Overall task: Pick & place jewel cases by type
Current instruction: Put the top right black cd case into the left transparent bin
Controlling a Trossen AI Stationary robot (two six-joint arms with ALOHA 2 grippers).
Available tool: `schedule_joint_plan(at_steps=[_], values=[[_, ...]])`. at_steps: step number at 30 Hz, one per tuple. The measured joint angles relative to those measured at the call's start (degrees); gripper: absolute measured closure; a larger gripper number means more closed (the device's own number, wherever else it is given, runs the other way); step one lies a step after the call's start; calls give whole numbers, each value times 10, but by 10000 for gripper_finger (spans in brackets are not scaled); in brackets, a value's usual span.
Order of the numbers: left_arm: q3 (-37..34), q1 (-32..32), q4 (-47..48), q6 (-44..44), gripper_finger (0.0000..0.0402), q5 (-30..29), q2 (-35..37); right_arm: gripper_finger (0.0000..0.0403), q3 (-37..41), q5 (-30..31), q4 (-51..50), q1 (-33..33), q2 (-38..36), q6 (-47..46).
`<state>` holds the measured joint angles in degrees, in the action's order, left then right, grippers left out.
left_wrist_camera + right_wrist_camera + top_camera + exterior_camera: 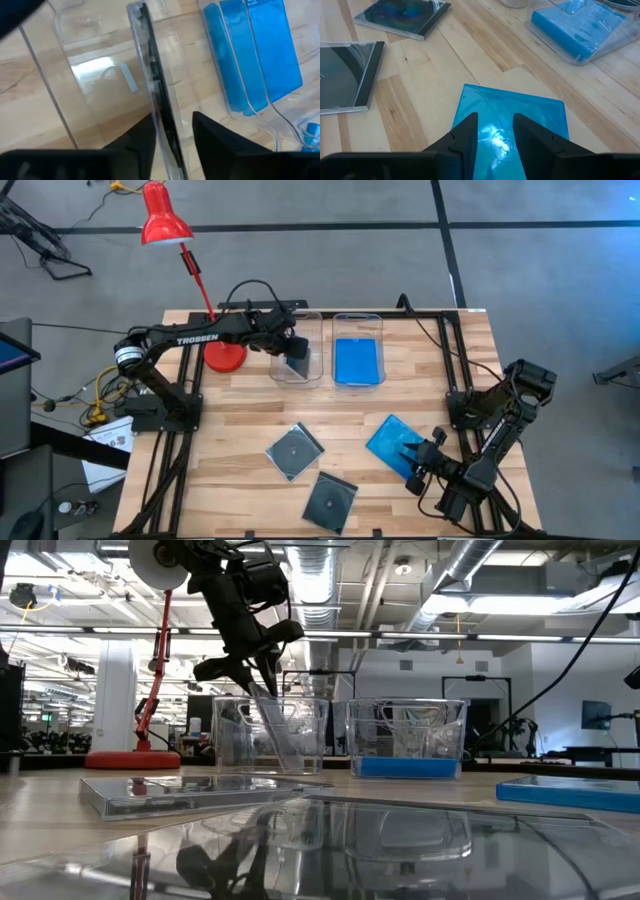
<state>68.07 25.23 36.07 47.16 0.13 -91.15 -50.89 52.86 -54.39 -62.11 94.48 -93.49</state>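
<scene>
A clear/dark jewel case [150, 70] stands on edge, tilted, in the left clear bin [318, 330], its lower edge on the bin's floor [285, 755]. My left gripper [172, 132] is open above that bin, one finger on either side of the case's upper part. The right bin [358, 317] holds blue cases [357, 360]. A blue jewel case [520, 112] lies flat on the table at the near right. My right gripper [495, 125] is open low over its near part [412, 462]. Two clear/dark cases [295, 450] [330, 500] lie flat at the near middle. My left gripper comes slanting down from above, fingers across the case's upper edge. One finger [142, 142] stands right at one face and I cannot tell if it touches; the other finger [212, 137] stands off with a gap. My right gripper's fingertips are over the blue case; they do not touch it.
A red desk lamp [163, 220] stands at the far left, its round base [225, 357] beside the left bin. Bare wood shows between the bins and the loose cases [330, 415].
</scene>
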Motion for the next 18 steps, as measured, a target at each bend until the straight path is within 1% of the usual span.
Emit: schedule_joint_plan(at_steps=[3,7,13,18], values=[[0,0,0,0,254,1,0,285,0,0,0,0,0,0],[0,0,0,-6,235,1,0,285,0,0,0,0,0,0],[0,0,5,-10,230,0,0,285,0,0,0,0,0,0],[0,0,7,-11,230,-13,0,285,0,0,0,0,0,0]])
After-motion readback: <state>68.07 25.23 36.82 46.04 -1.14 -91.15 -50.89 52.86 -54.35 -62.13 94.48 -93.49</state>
